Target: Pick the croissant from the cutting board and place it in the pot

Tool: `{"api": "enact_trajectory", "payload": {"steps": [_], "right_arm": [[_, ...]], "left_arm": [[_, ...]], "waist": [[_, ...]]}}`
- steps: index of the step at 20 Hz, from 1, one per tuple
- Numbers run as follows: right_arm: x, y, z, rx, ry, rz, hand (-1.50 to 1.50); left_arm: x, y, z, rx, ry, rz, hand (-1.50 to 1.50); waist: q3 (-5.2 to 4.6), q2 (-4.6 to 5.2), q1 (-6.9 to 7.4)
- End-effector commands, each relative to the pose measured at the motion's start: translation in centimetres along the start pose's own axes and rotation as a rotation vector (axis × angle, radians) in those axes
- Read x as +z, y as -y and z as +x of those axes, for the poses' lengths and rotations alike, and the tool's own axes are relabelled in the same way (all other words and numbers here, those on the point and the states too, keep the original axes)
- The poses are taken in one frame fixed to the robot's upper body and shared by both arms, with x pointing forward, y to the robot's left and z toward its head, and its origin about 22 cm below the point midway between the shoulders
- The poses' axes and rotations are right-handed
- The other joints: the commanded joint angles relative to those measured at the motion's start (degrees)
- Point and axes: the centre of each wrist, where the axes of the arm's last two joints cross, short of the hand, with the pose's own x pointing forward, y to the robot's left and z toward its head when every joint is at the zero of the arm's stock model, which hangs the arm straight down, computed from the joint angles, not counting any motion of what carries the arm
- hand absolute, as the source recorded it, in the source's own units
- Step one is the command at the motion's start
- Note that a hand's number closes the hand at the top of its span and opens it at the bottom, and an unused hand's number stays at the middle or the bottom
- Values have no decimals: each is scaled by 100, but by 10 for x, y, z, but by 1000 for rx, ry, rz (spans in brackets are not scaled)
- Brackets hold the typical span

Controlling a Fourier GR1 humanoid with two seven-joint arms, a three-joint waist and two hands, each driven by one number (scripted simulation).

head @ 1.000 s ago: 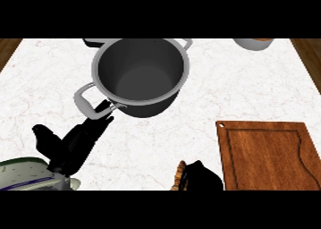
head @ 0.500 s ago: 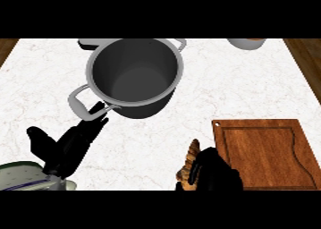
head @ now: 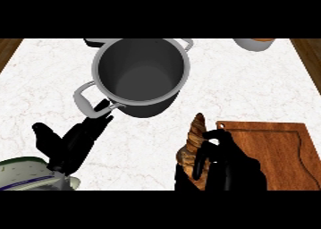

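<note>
Low in the frame's right half, the right hand (head: 225,167) curls round the croissant (head: 192,145), left of the cutting board (head: 272,152). Left hand's (head: 70,143) straight fingers touch the pot (head: 139,76) handle.

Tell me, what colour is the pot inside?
Dark grey inside the pot, seen in the head view.

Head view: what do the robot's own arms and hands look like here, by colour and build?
Both hands are black, with slim, segmented fingers and a thumb. The left hand joins a pale grey, rounded forearm with a thin dark band and a greenish edge. The right hand shows as a bulkier black mass; its forearm is out of view. No cables show.
</note>
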Motion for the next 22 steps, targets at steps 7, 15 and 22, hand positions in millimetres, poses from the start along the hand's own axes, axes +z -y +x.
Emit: {"api": "enact_trajectory", "payload": {"steps": [7, 15, 22], "right_arm": [[-57, 18, 36, -42, -224, -45, 150], [-129, 17, 84, -52, -239, 7, 150], [-187, -11, 113, -41, -231, 59, 150]], "left_arm": [[-9, 13, 4, -15, 0, -43, 0], [-8, 13, 4, -13, 12, -78, 0], [-10, 17, -5, -23, 15, -74, 0]], "waist": [[7, 68, 245], [12, 102, 447], [21, 138, 404]]}}
